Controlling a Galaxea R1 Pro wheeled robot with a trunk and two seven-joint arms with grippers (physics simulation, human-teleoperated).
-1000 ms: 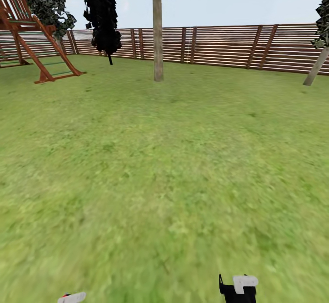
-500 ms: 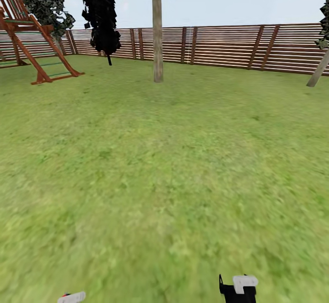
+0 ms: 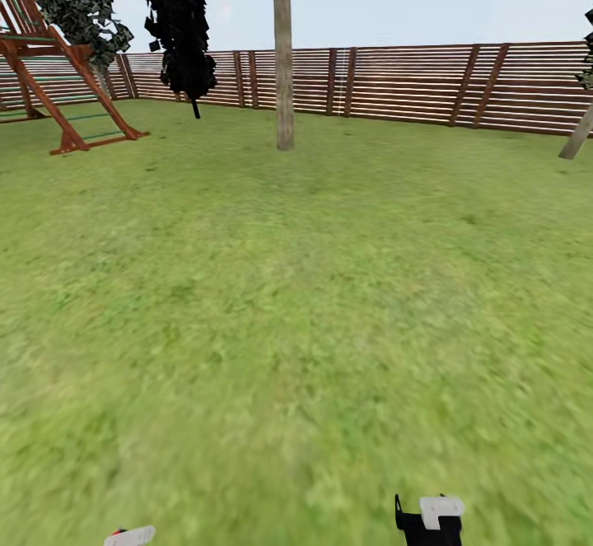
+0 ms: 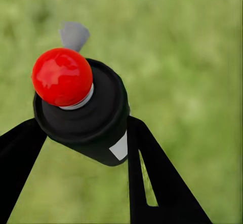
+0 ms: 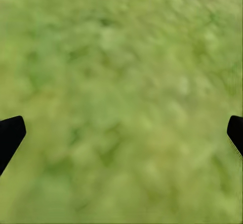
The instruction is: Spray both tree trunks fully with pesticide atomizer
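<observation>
Here the left gripper (image 4: 83, 133) is clamped on the atomizer (image 4: 83, 112), its red knob and grey nozzle over blurred lawn (image 3: 296, 324). Far left stands a wooden playhouse (image 3: 49, 68), then a black tree (image 3: 177, 27), then a bare trunk (image 3: 283, 60) before the fence (image 3: 412, 85). Another trunk (image 3: 578, 134) leans at far right. The right gripper (image 5: 121, 133) hangs spread wide over grass.

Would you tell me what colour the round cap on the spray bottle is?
Bright red, best seen in the left wrist view.
</observation>
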